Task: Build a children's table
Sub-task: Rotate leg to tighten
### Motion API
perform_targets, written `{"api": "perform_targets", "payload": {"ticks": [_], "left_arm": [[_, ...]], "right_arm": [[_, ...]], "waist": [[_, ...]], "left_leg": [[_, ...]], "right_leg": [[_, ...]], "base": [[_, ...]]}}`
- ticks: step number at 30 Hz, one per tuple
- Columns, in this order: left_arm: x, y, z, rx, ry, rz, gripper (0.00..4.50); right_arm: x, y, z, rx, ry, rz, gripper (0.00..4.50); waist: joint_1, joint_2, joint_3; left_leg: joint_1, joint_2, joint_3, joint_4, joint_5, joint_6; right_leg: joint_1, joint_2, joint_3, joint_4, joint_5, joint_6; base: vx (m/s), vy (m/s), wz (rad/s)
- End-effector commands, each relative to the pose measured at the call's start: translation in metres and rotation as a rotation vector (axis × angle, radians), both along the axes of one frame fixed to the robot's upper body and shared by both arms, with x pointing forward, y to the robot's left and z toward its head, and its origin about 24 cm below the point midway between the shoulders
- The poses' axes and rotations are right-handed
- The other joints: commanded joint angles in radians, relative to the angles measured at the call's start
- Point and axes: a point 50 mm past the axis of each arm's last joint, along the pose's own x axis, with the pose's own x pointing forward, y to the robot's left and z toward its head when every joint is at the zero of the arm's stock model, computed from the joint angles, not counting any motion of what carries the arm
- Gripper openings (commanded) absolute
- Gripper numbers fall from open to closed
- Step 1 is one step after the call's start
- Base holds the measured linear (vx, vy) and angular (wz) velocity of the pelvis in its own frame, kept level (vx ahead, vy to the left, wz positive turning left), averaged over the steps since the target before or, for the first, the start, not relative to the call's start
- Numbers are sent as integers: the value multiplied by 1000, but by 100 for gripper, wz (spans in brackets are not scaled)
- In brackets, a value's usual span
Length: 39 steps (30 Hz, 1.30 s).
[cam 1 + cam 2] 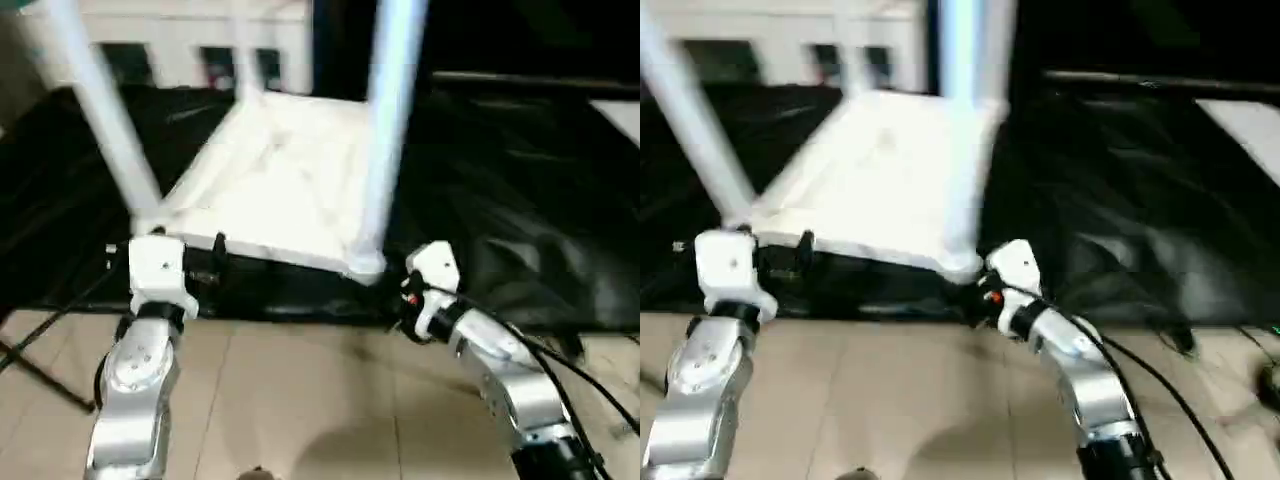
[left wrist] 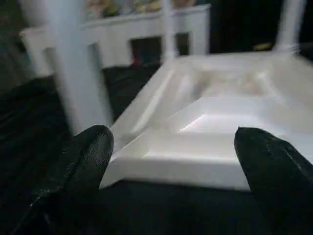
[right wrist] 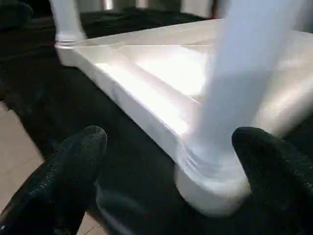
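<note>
The white tabletop (image 1: pixel 270 190) lies upside down on black cloth (image 1: pixel 520 200) with legs (image 1: pixel 392 130) standing in its near corner sockets, assembly seemingly near done, while left gripper (image 2: pixel 176 166) and right gripper (image 3: pixel 168 171) gape wide, empty.

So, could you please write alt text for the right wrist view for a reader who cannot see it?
A white table leg stands in the corner socket of the upside-down white tabletop, which lies on black cloth. The right tool is open, its black fingers apart on either side of that corner, holding nothing. Another leg stands at a farther corner.
</note>
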Motion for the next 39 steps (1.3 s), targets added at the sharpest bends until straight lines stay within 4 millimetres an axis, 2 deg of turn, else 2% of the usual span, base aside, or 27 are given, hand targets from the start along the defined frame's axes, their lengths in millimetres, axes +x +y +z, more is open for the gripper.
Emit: {"api": "perform_targets", "payload": {"ticks": [1,2,3,4,6,8,9,10,11,12,13,14,15,16,17,18,19,20,21,23,24,25,27,31,34,35,39], "left_arm": [[0,-2,-1,-2,1,-6,447],[0,-2,-1,-2,2,-8,447],[-1,-2,-3,-6,6,-7,447],[-2,-1,-4,-9,9,-4,447],[-4,0,-4,-13,11,-6,447],[-6,0,-5,-26,15,-16,447],[-10,0,-8,-48,13,-31,447],[-11,-1,-9,-63,12,-44,447],[-13,-3,-11,-78,15,-61,447],[-14,-3,-11,-81,17,-65,447],[-15,-4,-12,-82,22,-76,447],[-15,-5,-12,-82,22,-77,447],[-14,-7,-15,-82,32,-97,447],[-12,-8,-16,-73,36,-107,447],[-8,-10,-15,-75,31,-123,447],[-4,-14,-13,-84,21,-148,447],[1,-17,-12,-87,16,-170,447],[2,-17,-12,-89,17,-175,447],[19,-27,-14,-98,58,-226,447],[29,-32,-16,-82,87,-251,447],[29,-32,-16,-82,87,-251,447],[33,-37,-16,-79,103,-285,447],[47,-53,-14,-57,118,-366,447],[65,-83,-8,-63,151,-495,447],[70,-119,6,-54,126,-647,447],[70,-121,7,-52,126,-655,447],[76,-169,15,6,119,-734,447]], "right_arm": [[-1,7,0,18,12,53,450],[-2,4,0,42,15,40,450],[-2,-3,0,35,16,-6,450],[-4,-7,1,23,4,-22,450],[-8,-13,6,28,-23,-38,450],[-13,-19,8,35,-30,-59,450],[-28,-32,8,49,-21,-79,450],[-32,-35,8,59,-11,-92,450],[-38,-40,7,72,3,-108,450],[-39,-41,7,74,5,-111,450],[-43,-45,6,79,16,-118,450],[-43,-45,6,79,16,-118,450],[-47,-53,2,70,28,-149,450],[-46,-59,-1,56,28,-173,450],[-44,-65,-3,32,15,-205,450],[-41,-71,-5,9,2,-237,450],[-37,-76,-6,-2,1,-273,450],[-37,-76,-7,-5,1,-280,450],[-26,-87,-7,-40,-5,-365,450],[-21,-91,-6,-58,-7,-392,450],[-21,-91,-6,-58,-7,-392,450],[-18,-92,-6,-77,-8,-399,450],[-11,-93,-4,-91,-1,-410,450],[-6,-89,-3,-125,-11,-385,450],[-5,-87,-4,-126,-2,-383,450],[-5,-87,-4,-128,0,-383,450],[-7,-84,-12,-178,31,-384,450]], "waist": [[5,4,-33],[-38,36,-42],[-62,26,-67],[-49,33,-62],[-53,22,-68],[-57,4,-66],[-56,-41,-56],[-26,-101,-65],[-1,-90,-74],[-4,-85,-68],[-10,-67,-79],[11,-70,-76],[3,-46,-68],[-5,-30,-70],[-33,-10,-50],[-32,12,-70],[-37,11,-66],[-42,3,-63],[-60,-10,-47],[-70,-16,-46],[-75,-21,-47],[-82,-24,-45],[-87,-19,-52],[-81,-36,-59],[-64,-38,-67],[-56,-32,-71],[-36,-30,-93]], "left_leg": [[-32,51,-14,-67,-203,113],[129,171,-113,-159,-366,99],[189,199,-156,-154,-323,151],[179,169,-136,-132,-283,166],[159,121,-83,-126,-73,270],[147,116,-49,-134,-16,313],[103,23,17,-100,-55,283],[38,-60,35,-35,-167,219],[33,-80,24,31,-161,178],[7,-57,-11,42,-91,150],[16,-64,-3,60,12,20],[-25,-70,-21,72,34,-49],[-36,-54,-36,55,68,-103],[-35,-50,-34,23,71,-128],[-22,-24,-9,-35,-13,-157],[17,12,-18,-47,-75,-171],[-9,31,-48,-83,-184,-76],[12,37,-38,-82,-255,-52],[-3,28,-31,-96,-312,-45],[28,15,-16,-83,-370,-47],[25,16,-15,-84,-358,-42],[1,24,-19,-95,-301,-26],[10,16,-13,-90,-260,-12],[7,28,-1,-91,-180,25],[6,36,8,-86,-86,63],[17,39,15,-79,-78,73],[9,40,19,-56,152,179]], "right_leg": [[83,-159,69,-141,-505,-31],[-35,-38,87,9,-296,-31],[-130,-20,140,137,-135,-18],[-158,-16,153,161,-114,-6],[-219,-11,173,201,-9,88],[-235,-25,187,182,78,89],[-196,-65,229,47,221,11],[-99,-123,324,-25,59,32],[-69,-200,392,-54,-6,-71],[-52,-228,405,-48,29,-136],[-63,-148,424,-33,188,-218],[-49,-118,437,-7,417,-284],[-102,-65,421,-6,627,-254],[-120,-14,400,2,616,-207],[-169,69,354,-14,325,-87],[-178,72,343,8,143,-41],[-138,-4,328,18,-11,-79],[-152,-28,325,-8,-104,-109],[-140,-40,324,-24,-237,-111],[-159,-52,315,-55,-465,-65],[-153,-57,310,-55,-482,-59],[-134,-72,309,-55,-483,-50],[-144,-69,297,-70,-537,-22],[-140,-75,293,-57,-335,-91],[-134,-78,292,-36,-177,-156],[-143,-78,291,-33,-125,-186],[-132,-78,282,16,210,-261]], "base": [[121,59,60],[145,67,39],[165,70,11],[165,70,11],[147,40,2],[131,-17,3],[145,-107,2],[145,-107,2],[145,-134,18],[135,-99,6],[135,-99,6],[97,-51,-34],[38,-14,-53],[38,-14,-53],[-1,30,-62],[-44,31,-43],[-44,31,-43],[-55,20,-5],[-84,31,1],[-86,27,2],[0,0,0],[0,0,0],[0,0,0],[0,0,0],[0,0,0],[61,7,15],[51,16,8]]}}
